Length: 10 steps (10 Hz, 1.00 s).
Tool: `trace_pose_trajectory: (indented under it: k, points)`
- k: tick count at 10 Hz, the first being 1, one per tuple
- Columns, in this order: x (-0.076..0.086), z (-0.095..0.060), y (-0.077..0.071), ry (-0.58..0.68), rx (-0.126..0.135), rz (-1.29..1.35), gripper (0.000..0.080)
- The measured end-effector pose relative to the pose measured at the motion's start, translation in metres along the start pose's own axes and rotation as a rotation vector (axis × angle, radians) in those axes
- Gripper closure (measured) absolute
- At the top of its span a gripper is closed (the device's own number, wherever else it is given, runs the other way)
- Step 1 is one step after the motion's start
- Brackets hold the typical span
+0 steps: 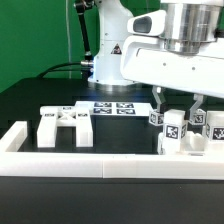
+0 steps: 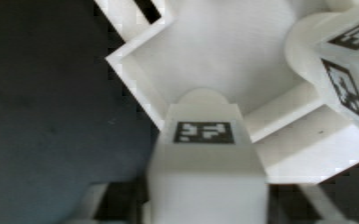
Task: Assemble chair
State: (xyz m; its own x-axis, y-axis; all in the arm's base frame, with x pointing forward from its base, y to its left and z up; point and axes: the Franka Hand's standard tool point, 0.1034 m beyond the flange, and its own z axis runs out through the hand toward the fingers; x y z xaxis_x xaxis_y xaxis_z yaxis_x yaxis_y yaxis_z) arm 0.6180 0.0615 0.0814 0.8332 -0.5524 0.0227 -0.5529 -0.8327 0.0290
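The gripper (image 1: 177,110) hangs in the upper right of the exterior view. Its jaws are drawn in tight on a white tagged bar (image 2: 206,170) of the chair, which the wrist view shows running straight in between them. Close around it stands a cluster of tagged chair parts (image 1: 203,130). Another chair piece (image 1: 65,125), a blocky frame, sits at the lower left, well apart. The marker board (image 1: 112,108) lies at centre frame, beyond the long white border rail (image 1: 100,162) that crosses the foreground.

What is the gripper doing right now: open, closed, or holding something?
Gripper: jaws closed on the white tagged chair part.
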Motion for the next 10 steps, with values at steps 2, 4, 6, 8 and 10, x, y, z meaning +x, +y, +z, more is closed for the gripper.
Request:
trace_pose_trajectory:
  k: [2,4,6,8,10]
  points:
    - [0.0001,0.0,0.0002,0.001,-0.002,-0.021,0.0307]
    - [-0.0034,0.0002,-0.0033,0.0,-0.002,-0.088,0.016]
    - [-0.0026,0.0002,-0.0027,0.002,0.0,-0.298,0.0151]
    - [0.0017,-0.0009,0.0014,-0.001,-0.003,-0.422,0.015]
    - [0.0021,-0.0006,0.002,0.0,-0.004,-0.54,0.015]
